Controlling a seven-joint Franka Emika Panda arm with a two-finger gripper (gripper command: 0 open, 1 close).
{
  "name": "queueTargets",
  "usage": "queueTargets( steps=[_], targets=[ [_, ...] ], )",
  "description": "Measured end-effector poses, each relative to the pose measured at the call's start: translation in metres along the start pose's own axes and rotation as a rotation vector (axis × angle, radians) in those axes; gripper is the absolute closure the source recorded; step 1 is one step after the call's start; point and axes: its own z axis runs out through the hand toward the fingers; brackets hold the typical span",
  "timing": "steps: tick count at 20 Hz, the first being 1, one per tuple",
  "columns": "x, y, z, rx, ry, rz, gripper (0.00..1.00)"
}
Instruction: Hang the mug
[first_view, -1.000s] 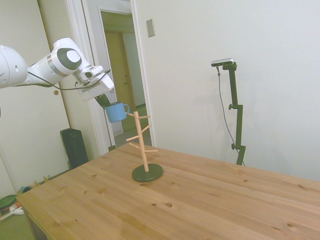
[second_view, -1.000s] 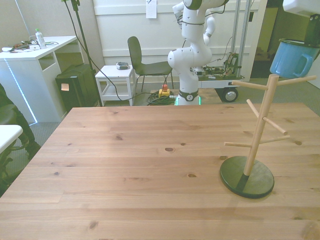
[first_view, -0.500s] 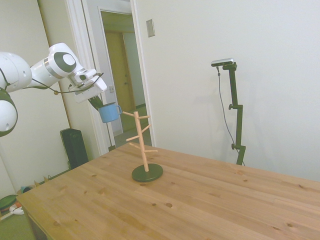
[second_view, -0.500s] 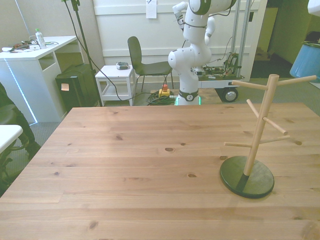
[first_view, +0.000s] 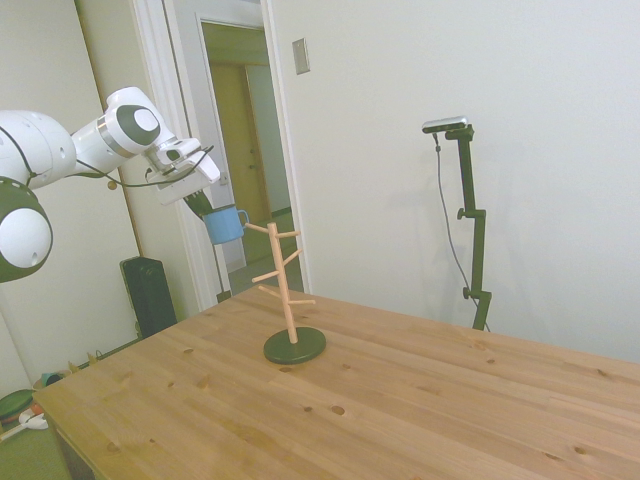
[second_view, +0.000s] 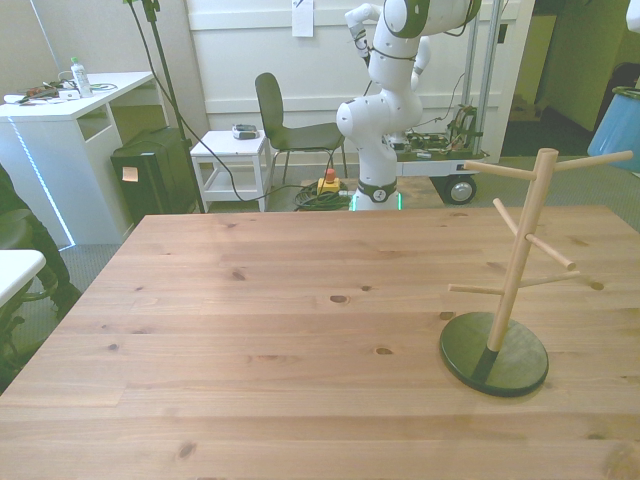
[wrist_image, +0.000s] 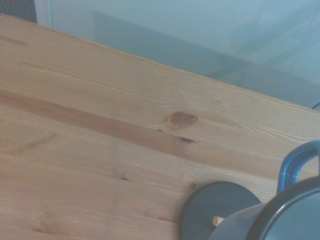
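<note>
The gripper (first_view: 203, 203) holds the mug (first_view: 225, 225) by its rim, high in the air, just beside the rack's (first_view: 283, 283) top pegs. Next the handle (wrist_image: 295, 165) must slide over a peg.

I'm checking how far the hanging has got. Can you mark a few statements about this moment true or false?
1. The mug is held in the air by the gripper. True.
2. The mug already hangs on a peg of the rack. False: it is beside the rack's top, off the pegs.
3. The rack stands upright on the table. True.
4. Another mug sits on the table. False: only the rack is there.
</note>
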Motion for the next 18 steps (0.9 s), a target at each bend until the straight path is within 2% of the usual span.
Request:
queueTargets(
  steps=[13, 18],
  targets=[
    [0.013, 0.017, 0.006, -0.014, 0.002, 0.025, 1.0],
    [0.006, 0.026, 0.011, -0.009, 0.006, 0.016, 1.0]
  ],
)
